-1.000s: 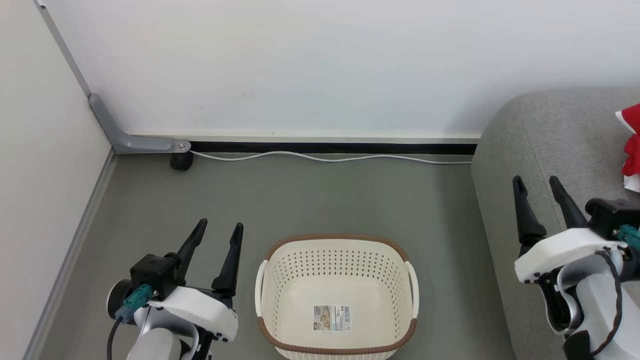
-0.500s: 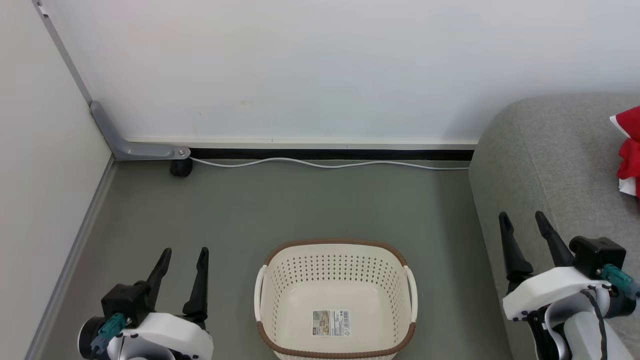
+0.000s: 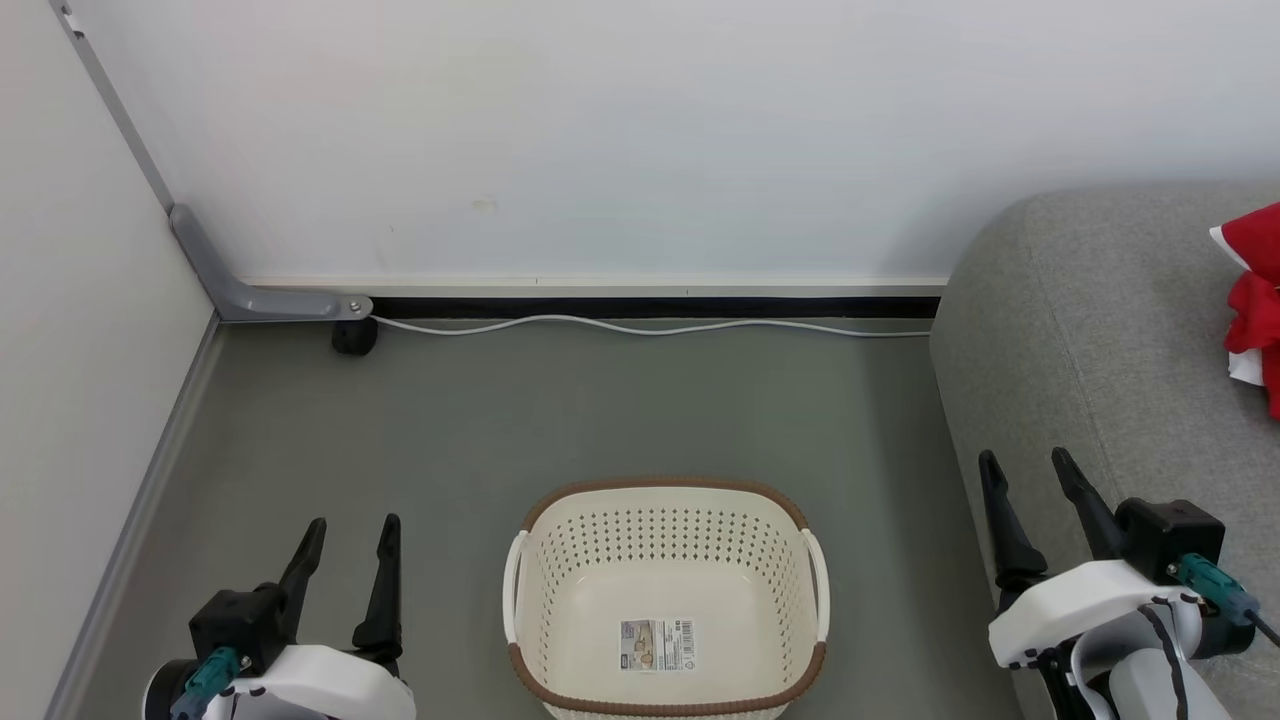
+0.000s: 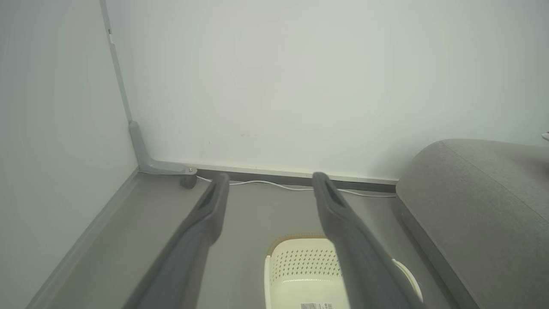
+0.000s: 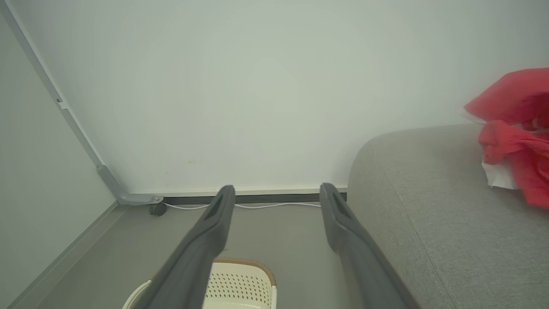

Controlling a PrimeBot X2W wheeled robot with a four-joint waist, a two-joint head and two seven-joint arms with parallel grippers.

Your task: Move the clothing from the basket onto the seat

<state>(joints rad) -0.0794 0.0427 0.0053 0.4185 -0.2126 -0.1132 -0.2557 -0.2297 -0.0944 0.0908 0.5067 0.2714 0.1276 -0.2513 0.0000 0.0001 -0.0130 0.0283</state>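
Note:
The cream basket [image 3: 665,510] with a brown rim stands on the floor at bottom centre, holding nothing but a barcode sticker [image 3: 656,644] on its floor. Red clothing [image 3: 1255,300] with white parts lies on the grey seat [image 3: 1090,330] at the right edge, also visible as the clothing [image 5: 514,128] in the right wrist view. My left gripper [image 3: 352,540] is open, low at the left of the basket. Over the seat's left edge my right gripper [image 3: 1030,470] stands open with nothing in it. The left wrist view has the basket [image 4: 300,266] between the fingers.
A white wall runs across the back with a black skirting strip and a white cable [image 3: 650,325] along the floor. A grey bracket [image 3: 250,295] and a small black caster [image 3: 352,338] sit in the left corner. Grey floor lies between basket and wall.
Both grippers have drawn back and down toward the bottom of the head view, staying open. The camera has shifted slightly.

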